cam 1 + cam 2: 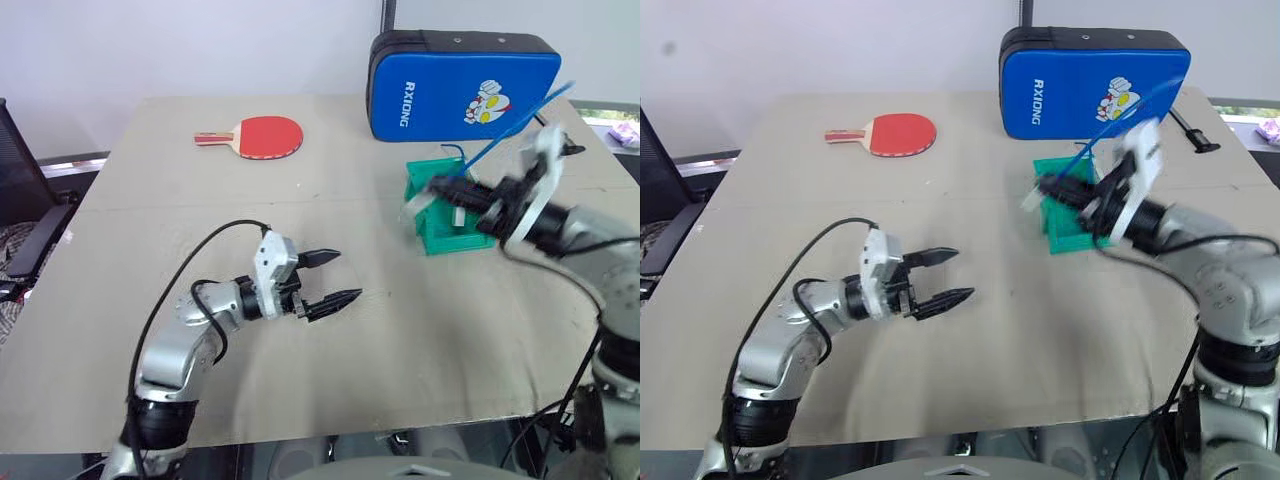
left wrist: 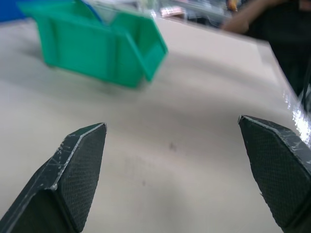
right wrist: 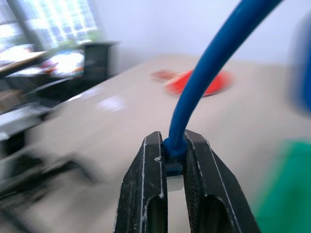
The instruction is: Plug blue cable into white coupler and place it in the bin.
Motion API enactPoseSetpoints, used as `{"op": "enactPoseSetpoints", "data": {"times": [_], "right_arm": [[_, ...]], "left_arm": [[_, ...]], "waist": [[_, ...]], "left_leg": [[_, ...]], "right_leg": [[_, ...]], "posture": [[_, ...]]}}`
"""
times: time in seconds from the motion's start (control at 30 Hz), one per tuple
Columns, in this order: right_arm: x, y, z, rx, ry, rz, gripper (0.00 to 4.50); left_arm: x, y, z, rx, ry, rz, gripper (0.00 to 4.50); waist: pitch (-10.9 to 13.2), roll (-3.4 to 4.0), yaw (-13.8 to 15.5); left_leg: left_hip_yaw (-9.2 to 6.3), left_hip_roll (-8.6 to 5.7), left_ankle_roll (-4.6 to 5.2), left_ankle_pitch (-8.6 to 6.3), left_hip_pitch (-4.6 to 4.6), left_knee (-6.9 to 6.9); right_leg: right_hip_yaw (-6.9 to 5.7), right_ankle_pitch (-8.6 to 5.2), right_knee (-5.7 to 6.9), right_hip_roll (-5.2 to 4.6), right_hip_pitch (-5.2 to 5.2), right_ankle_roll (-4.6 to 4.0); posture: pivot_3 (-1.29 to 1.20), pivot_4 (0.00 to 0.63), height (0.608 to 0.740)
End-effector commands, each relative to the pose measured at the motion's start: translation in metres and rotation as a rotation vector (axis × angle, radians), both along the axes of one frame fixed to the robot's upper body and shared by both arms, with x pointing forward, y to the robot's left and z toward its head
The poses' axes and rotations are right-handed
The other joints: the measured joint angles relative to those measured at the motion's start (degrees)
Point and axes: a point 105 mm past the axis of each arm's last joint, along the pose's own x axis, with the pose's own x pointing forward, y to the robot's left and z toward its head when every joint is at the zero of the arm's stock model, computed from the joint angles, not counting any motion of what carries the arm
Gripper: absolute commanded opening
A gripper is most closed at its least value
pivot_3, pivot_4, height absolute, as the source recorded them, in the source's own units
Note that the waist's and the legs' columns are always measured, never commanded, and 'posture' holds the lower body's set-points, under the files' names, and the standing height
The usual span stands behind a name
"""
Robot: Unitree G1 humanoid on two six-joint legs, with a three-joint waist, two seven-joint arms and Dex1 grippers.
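Blue cable (image 3: 214, 63) is sitting clamped in right gripper (image 3: 175, 162) fingers; left gripper (image 1: 335, 278) fingers gaping; cable risks whipping past bin (image 1: 440, 235).

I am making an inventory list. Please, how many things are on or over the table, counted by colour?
Blue: 3, the case and two cables
Green: 1, the bin
Red: 1, the paddle
White: 2, the couplers
Total: at least 7
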Motion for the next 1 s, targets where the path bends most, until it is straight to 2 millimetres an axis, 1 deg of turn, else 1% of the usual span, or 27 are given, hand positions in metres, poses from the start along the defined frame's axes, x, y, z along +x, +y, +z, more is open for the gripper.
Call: {"op": "enactPoseSetpoints", "data": {"times": [0.03,0.1,0.2,0.23,0.27,0.33,0.37,0.4,0.47,0.5,0.53,0.6,0.67,0.7,0.73,0.77,0.83,0.87,0.9,0.93,0.97,1.0], "right_arm": [[0.029,-0.025,-0.005,-0.041,0.091,-0.129,0.0],[0.047,-0.03,-0.015,-0.083,0.146,-0.158,0.0],[0.067,-0.029,-0.037,-0.161,0.226,-0.135,0.0],[0.072,-0.028,-0.043,-0.181,0.249,-0.128,0.79],[0.075,-0.028,-0.048,-0.199,0.27,-0.117,0.96],[0.081,-0.032,-0.053,-0.24,0.281,-0.116,1.94],[0.083,-0.034,-0.051,-0.254,0.273,-0.117,2.33],[0.084,-0.037,-0.047,-0.256,0.261,-0.121,2.84],[0.083,-0.044,-0.033,-0.269,0.209,-0.142,3.87],[0.078,-0.045,-0.025,-0.264,0.18,-0.131,4.23],[0.073,-0.046,-0.021,-0.261,0.162,-0.121,4.43],[0.053,-0.047,-0.008,-0.26,0.088,-0.067,4.43],[0.035,-0.048,-0.002,-0.278,0.035,-0.037,4.43],[0.023,-0.048,0.002,-0.271,-0.002,-0.025,4.43],[0.004,-0.051,0.001,-0.305,-0.073,-0.019,4.43],[-0.014,-0.054,-0.003,-0.339,-0.118,-0.025,4.43],[-0.036,-0.059,-0.014,-0.37,-0.14,-0.047,4.43],[-0.043,-0.061,-0.018,-0.365,-0.131,-0.059,4.43],[-0.052,-0.065,-0.029,-0.392,-0.118,-0.065,4.43],[-0.063,-0.07,-0.04,-0.383,-0.096,-0.083,4.43],[-0.071,-0.072,-0.047,-0.378,-0.083,-0.095,4.43],[-0.077,-0.08,-0.056,-0.398,-0.08,-0.146,4.43]], "left_arm": [[-0.005,-0.001,0.021,-0.044,-0.055,0.012,4.43],[-0.006,0.0,0.024,-0.048,-0.06,0.022,4.43],[-0.007,0.001,0.026,-0.061,-0.059,0.035,4.43],[-0.007,0.001,0.026,-0.062,-0.058,0.036,4.5],[-0.007,0.0,0.025,-0.063,-0.058,0.038,4.5],[-0.007,-0.002,0.023,-0.067,-0.054,0.039,4.5],[-0.007,-0.002,0.022,-0.068,-0.052,0.039,4.5],[-0.008,-0.003,0.021,-0.068,-0.05,0.039,4.5],[-0.009,-0.004,0.018,-0.066,-0.046,0.04,4.5],[-0.009,-0.005,0.017,-0.067,-0.044,0.042,4.5],[-0.01,-0.005,0.017,-0.069,-0.042,0.043,4.5],[-0.008,-0.004,0.014,-0.058,-0.038,0.056,4.5],[-0.008,-0.004,0.012,-0.056,-0.033,0.062,4.5],[-0.008,-0.002,0.011,-0.055,-0.029,0.064,4.5],[-0.008,0.001,0.009,-0.049,-0.019,0.068,4.5],[-0.008,0.004,0.007,-0.04,-0.012,0.074,4.5],[-0.009,0.01,0.003,-0.023,-0.001,0.083,4.5],[-0.01,0.013,0.002,-0.017,0.004,0.085,4.5],[-0.01,0.016,0.0,-0.008,0.011,0.092,4.5],[-0.011,0.021,-0.003,0.004,0.02,0.103,4.5],[-0.011,0.025,-0.005,0.011,0.026,0.111,4.5],[-0.012,0.029,-0.008,0.026,0.032,0.117,4.5]], "waist": [[0.0,-0.03,0.1],[0.0,-0.03,-0.1],[0.0,-0.02,-0.3],[0.0,-0.02,-0.3],[0.0,-0.02,-0.3],[0.0,-0.01,-0.2],[0.0,-0.01,-0.2],[0.0,-0.01,-0.1],[0.0,-0.01,0.1],[0.0,0.0,0.3],[0.0,0.01,0.3],[0.0,0.01,0.8],[0.0,0.01,1.0],[0.0,0.01,1.0],[0.0,0.01,1.4],[0.0,-0.02,1.7],[0.0,0.0,1.6],[0.0,0.06,1.5],[0.0,0.06,1.5],[0.0,0.03,1.3],[0.0,0.04,1.2],[0.0,0.02,1.2]], "left_leg": [[0.01,-0.03,0.0,0.0,0.0,0.01],[0.06,-0.05,0.01,0.0,0.0,0.01],[0.19,-0.04,0.02,0.0,-0.03,-0.03],[0.2,-0.02,0.02,0.0,-0.07,-0.04],[0.19,-0.01,0.02,0.0,-0.15,-0.04],[0.16,0.01,0.02,0.0,-0.33,-0.1],[0.15,0.02,0.01,0.0,-0.36,-0.11],[0.15,0.02,0.01,0.0,-0.39,-0.12],[0.13,0.02,0.01,0.0,-0.51,-0.14],[0.13,0.02,0.01,0.0,-0.57,-0.13],[0.11,0.0,0.01,0.0,-0.69,-0.13],[0.09,-0.01,0.01,0.0,-0.79,-0.13],[0.02,-0.01,0.01,-0.01,-0.82,-0.12],[0.0,-0.01,0.02,-0.02,-0.82,-0.12],[0.01,0.0,0.02,-0.02,-0.79,-0.12],[-0.03,0.0,0.03,-0.02,-0.83,-0.15],[-0.36,0.01,0.02,-0.03,-0.96,-0.12],[-0.24,0.02,0.03,-0.03,-0.89,-0.12],[-0.23,0.01,0.02,-0.02,-0.88,-0.11],[-0.13,0.01,0.03,-0.02,-0.83,-0.09],[0.04,0.02,0.03,-0.02,-0.63,-0.1],[0.05,0.02,0.03,-0.02,-0.57,-0.11]], "right_leg": [[0.0,-0.05,-0.02,0.03,0.03,-0.07],[0.05,-0.05,-0.05,0.1,0.04,-0.07],[0.16,0.06,-0.1,0.18,-0.03,0.13],[0.17,0.07,-0.1,0.21,-0.09,0.14],[0.16,0.08,-0.1,0.23,-0.17,0.15],[0.14,0.08,-0.07,0.25,-0.37,0.15],[0.13,0.08,-0.06,0.24,-0.41,0.15],[0.13,0.08,-0.06,0.23,-0.43,0.15],[0.1,0.08,-0.08,0.19,-0.52,0.15],[0.1,0.08,-0.08,0.17,-0.58,0.15],[0.08,0.08,-0.09,0.11,-0.67,0.16],[0.06,0.08,-0.11,0.07,-0.74,0.16],[-0.01,0.08,-0.14,0.05,-0.74,0.16],[-0.01,0.08,-0.14,0.05,-0.73,0.16],[-0.01,0.08,-0.12,0.06,-0.73,0.16],[0.0,0.08,-0.15,0.06,-0.73,0.16],[-0.07,0.02,-0.13,0.12,-0.71,0.24],[-0.05,0.02,-0.09,0.15,-0.72,0.24],[-0.06,0.02,-0.07,0.14,-0.72,0.24],[-0.03,0.02,-0.09,0.16,-0.68,0.25],[0.1,0.01,-0.09,0.19,-0.59,0.25],[0.11,0.01,-0.09,0.19,-0.53,0.25]], "posture": [[0.0,0.15,0.74],[0.0,0.15,0.74],[0.0,0.15,0.74],[0.0,0.15,0.74],[0.0,0.15,0.74],[0.0,0.15,0.74],[0.0,0.15,0.74],[0.0,0.15,0.74],[0.0,0.15,0.74],[0.0,0.15,0.74],[0.0,0.15,0.74],[0.0,0.15,0.74],[0.0,0.15,0.74],[0.0,0.15,0.74],[0.0,0.15,0.74],[0.0,0.15,0.74],[0.0,0.15,0.74],[0.0,0.15,0.74],[0.0,0.15,0.74],[0.0,0.15,0.74],[0.0,0.15,0.74],[0.0,0.15,0.74]]}}
